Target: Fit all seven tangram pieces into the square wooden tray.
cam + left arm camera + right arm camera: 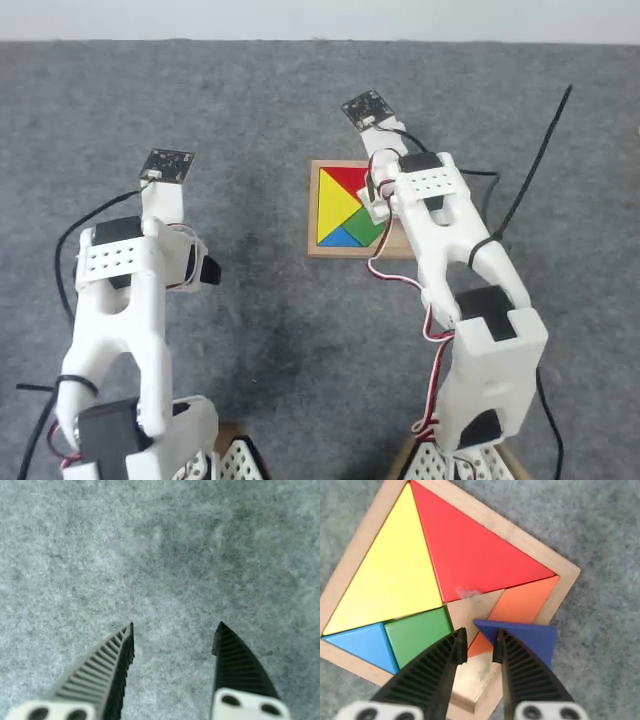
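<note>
The square wooden tray (566, 575) holds a yellow triangle (390, 580), a red triangle (470, 550), a small light blue triangle (362, 642), a green square (417, 630) and an orange piece (527, 602). A dark blue triangle (530, 635) lies askew over the orange piece and the tray's rim. My right gripper (480, 630) hovers over it, fingers a narrow gap apart with a corner of the dark blue triangle showing between them; one finger overlaps the dark blue triangle. Bare wood (470, 610) shows beside the green square. My left gripper (172, 627) stands open over bare carpet, far from the tray (313, 210).
Grey carpet (260, 110) covers the whole table. The left arm (140, 260) stands to the left of the tray and the right arm (450, 230) reaches over the tray's right side. A black cable (535, 165) runs to the right of the right arm.
</note>
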{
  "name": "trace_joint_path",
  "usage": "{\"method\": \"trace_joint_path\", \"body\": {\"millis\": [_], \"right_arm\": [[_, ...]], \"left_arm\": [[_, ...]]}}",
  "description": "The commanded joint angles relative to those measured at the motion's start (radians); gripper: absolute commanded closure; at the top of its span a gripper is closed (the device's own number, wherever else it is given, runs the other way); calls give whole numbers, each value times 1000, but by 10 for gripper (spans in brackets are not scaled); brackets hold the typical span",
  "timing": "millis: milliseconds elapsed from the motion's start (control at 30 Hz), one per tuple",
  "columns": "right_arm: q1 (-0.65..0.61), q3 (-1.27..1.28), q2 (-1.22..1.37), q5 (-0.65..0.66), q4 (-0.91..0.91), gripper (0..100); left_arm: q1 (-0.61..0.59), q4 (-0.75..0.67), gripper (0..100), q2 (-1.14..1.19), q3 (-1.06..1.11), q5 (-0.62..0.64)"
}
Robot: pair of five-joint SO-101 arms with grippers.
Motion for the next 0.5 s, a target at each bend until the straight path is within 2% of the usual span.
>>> {"method": "trace_joint_path", "body": {"millis": [0, 67, 233, 367, 467], "right_arm": [[-8, -23, -145, -12, -12, 894], [2, 8, -214, -12, -12, 894], [119, 71, -320, -5, -13, 894], [243, 75, -257, 5, -4, 894], [283, 68, -159, 54, -25, 894]], "left_arm": [[-3, -21, 750, -43, -5, -11], [-3, -21, 750, -43, -5, -12], [-3, -21, 750, -43, -5, -12], [-3, -21, 750, -43, -5, -12], [-2, -21, 750, -43, -5, -12]]}}
